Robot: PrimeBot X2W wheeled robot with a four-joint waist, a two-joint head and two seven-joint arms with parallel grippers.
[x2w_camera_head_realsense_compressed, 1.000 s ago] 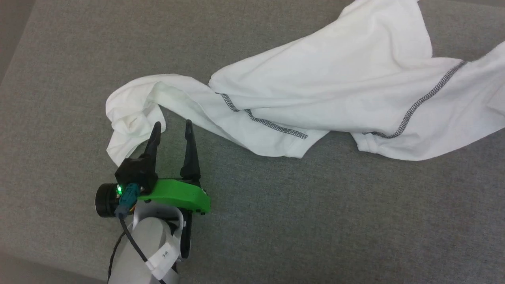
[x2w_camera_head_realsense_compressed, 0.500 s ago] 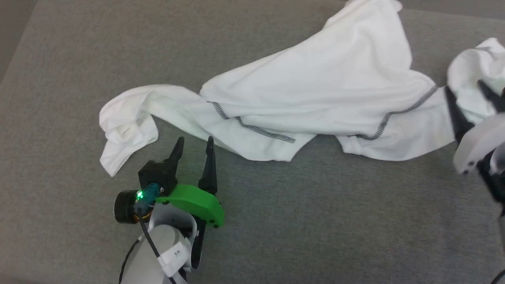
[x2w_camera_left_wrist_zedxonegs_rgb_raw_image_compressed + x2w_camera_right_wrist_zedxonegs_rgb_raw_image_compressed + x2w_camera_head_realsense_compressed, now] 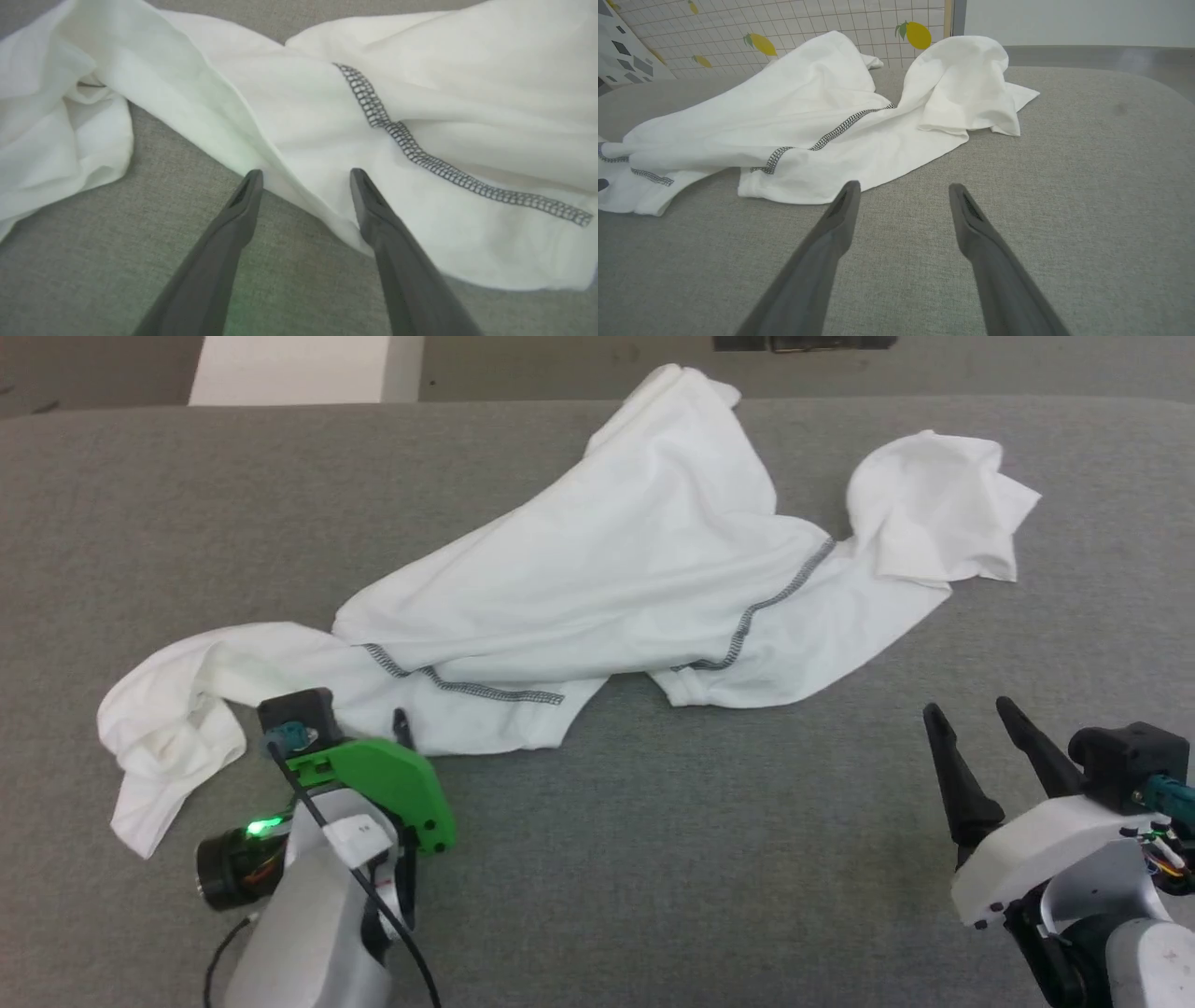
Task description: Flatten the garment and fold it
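Observation:
The white garment (image 3: 616,569) lies rumpled across the grey padded surface, with a bunched sleeve at the left (image 3: 168,728) and a folded-over sleeve at the right (image 3: 934,504). Grey-and-white stitched seams (image 3: 457,683) run diagonally near its front edge. My left gripper (image 3: 369,730) (image 3: 306,175) is open at the front hem beside the left sleeve. One of its fingers (image 3: 373,210) rests against the fabric edge, and nothing is gripped. My right gripper (image 3: 971,719) (image 3: 904,186) stands open over bare surface, a short way in front of the garment's right part.
The grey padded surface (image 3: 672,877) stretches wide in front of the garment. Beyond its far edge sits a white box (image 3: 289,369) at the upper left. A tiled wall with lemon pictures (image 3: 915,35) stands behind the table in the right wrist view.
The head camera has shifted, so the whole scene sits lower and more of the far edge shows. My left gripper has moved right from the sleeve to the hem. My right gripper has drawn back from the right sleeve.

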